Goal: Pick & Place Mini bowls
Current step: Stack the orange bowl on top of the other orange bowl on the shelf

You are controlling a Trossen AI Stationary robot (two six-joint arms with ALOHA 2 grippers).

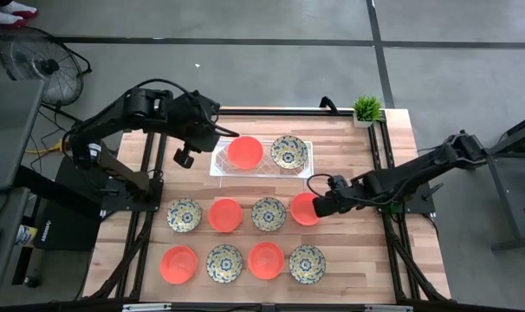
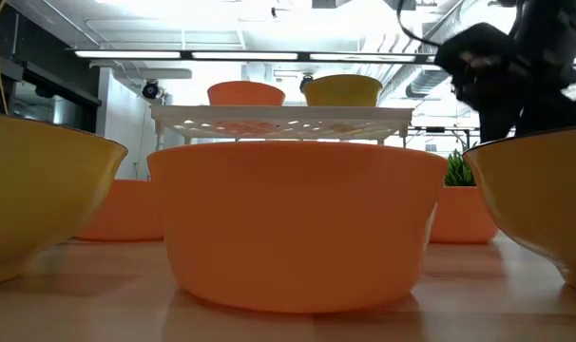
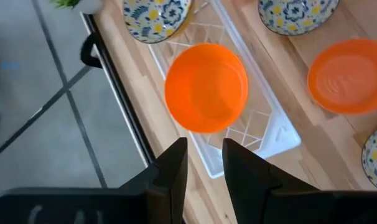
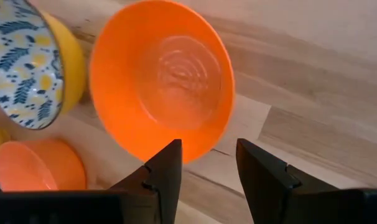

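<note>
Looking down, you see the right gripper [image 1: 317, 206] at the near rim of an orange bowl [image 1: 303, 209] ending the table's middle row, fingers [image 4: 167, 168] parted, gripping nothing. Your left gripper [image 1: 223, 133] hovers beside the tray [image 1: 217, 163], narrowly open and empty; the tray holds an orange bowl [image 1: 244, 152] and a patterned bowl [image 1: 289, 152].

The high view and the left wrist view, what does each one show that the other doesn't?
Only the high view: the right gripper open at an orange bowl at the right end of the middle row, the front row of four bowls, and a small potted plant at the table's far right corner.

Only the left wrist view: a close look at the left gripper's fingers, open with nothing between them, above the tray's end.

Both: the white tray holding an orange bowl and a patterned bowl.
</note>
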